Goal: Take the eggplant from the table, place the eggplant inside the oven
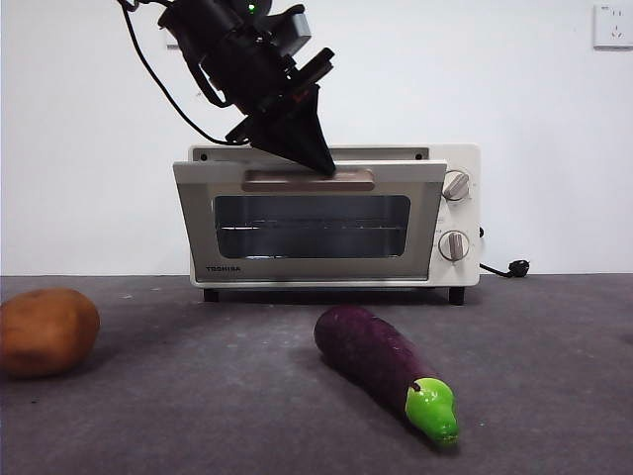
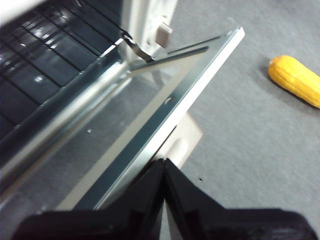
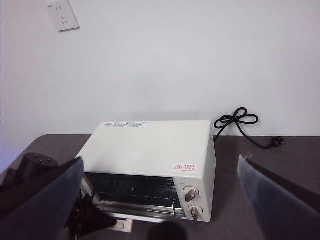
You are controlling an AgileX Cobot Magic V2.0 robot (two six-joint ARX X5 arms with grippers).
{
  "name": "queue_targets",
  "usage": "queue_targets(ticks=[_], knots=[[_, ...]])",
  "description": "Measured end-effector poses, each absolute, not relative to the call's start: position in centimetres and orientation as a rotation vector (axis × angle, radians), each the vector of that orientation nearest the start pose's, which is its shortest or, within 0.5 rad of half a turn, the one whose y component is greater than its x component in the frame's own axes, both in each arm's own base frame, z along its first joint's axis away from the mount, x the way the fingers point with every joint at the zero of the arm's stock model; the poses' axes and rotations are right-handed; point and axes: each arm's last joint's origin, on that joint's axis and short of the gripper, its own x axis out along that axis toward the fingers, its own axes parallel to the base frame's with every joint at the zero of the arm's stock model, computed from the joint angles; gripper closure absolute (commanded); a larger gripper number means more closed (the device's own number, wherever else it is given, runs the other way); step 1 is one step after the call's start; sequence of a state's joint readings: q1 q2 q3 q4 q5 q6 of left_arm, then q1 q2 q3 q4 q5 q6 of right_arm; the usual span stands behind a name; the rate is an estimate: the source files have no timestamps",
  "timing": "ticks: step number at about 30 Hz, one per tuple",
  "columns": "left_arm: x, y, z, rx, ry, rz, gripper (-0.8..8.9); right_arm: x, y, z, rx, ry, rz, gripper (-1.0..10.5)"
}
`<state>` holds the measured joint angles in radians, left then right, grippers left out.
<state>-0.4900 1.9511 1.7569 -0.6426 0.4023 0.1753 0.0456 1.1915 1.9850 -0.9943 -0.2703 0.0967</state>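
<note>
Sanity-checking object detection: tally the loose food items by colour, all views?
Purple: 1, the eggplant
Orange-brown: 1, the potato
Yellow: 1, a ridged vegetable, seen only in the left wrist view
Total: 3

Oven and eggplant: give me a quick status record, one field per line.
oven door: partly open, tilted outward
left tool: shut, tips at the door's handle
right tool: open, high above the oven, holding nothing
eggplant: lying on the table in front of the oven, untouched
potato: on the table, apart from the eggplant
</note>
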Motion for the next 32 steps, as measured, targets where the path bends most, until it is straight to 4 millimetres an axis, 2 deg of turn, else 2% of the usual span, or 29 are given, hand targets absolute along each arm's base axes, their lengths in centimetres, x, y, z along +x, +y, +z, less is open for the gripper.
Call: queue_targets(ticks=[16,28,32], knots=[[35.9,-23.7,28.7,0.221,0.839,-0.973,8.19,14.5,1.4,54.6,0.118,0.218,0.305,2.5],[36.0,-23.4,28.7,0.217,0.837,-0.968,8.19,14.6,1.4,54.6,0.119,0.219,0.305,2.5],[35.9,-22.3,30.1,0.207,0.803,-0.950,8.19,14.6,1.4,54.6,0.119,0.220,0.305,2.5]])
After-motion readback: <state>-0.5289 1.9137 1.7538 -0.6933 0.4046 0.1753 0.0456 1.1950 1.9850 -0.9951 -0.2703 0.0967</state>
